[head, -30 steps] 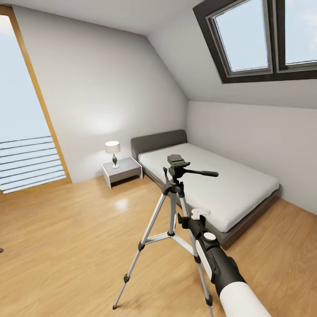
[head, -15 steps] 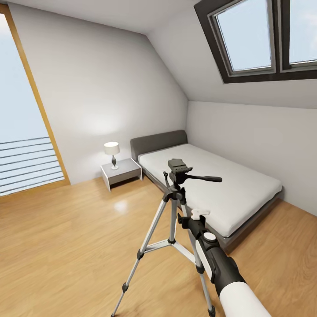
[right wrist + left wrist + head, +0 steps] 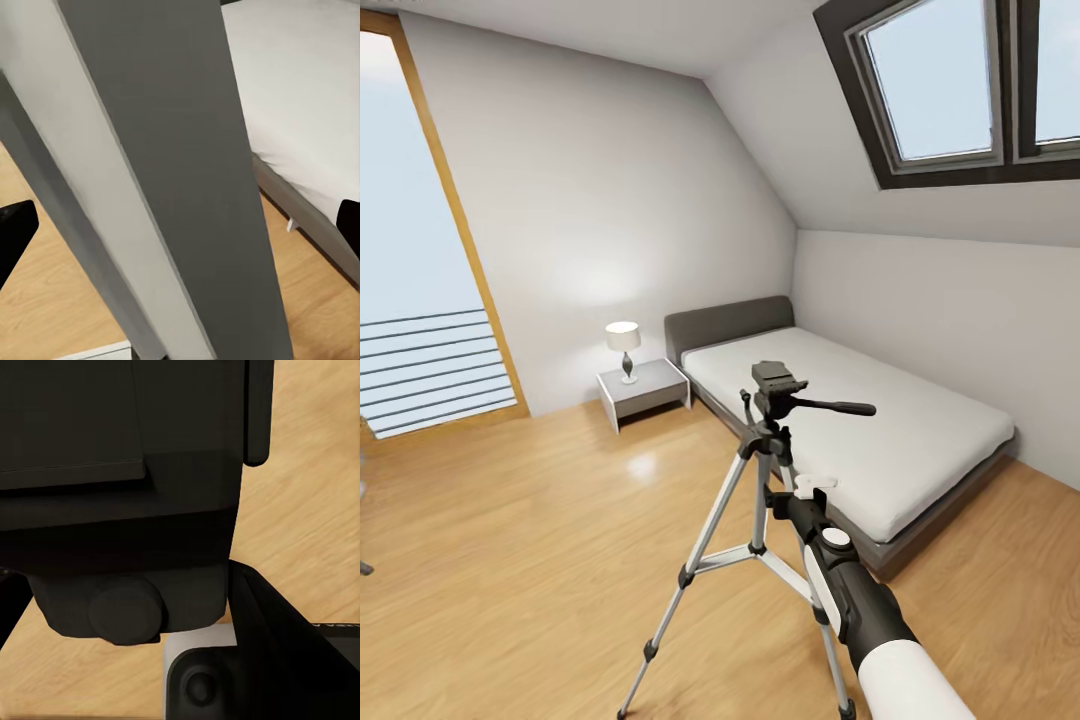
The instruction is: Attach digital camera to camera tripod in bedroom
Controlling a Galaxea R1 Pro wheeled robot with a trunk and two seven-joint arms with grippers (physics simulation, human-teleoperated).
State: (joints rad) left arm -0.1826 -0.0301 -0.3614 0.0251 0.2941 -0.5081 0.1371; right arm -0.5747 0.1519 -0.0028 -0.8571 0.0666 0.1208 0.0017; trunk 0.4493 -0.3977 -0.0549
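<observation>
Tripod dead ahead, right arm nearest

Camera tripod (image 3: 760,500) stands upright on the floor before the bed (image 3: 860,425), head bare. My right arm (image 3: 850,590) reaches forward beside its legs. Left tool (image 3: 247,660) grips the digital camera (image 3: 120,510). Right tool: can't tell.

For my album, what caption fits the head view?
Camera tripod standing on the bedroom's wood floor beside the bed.
</observation>
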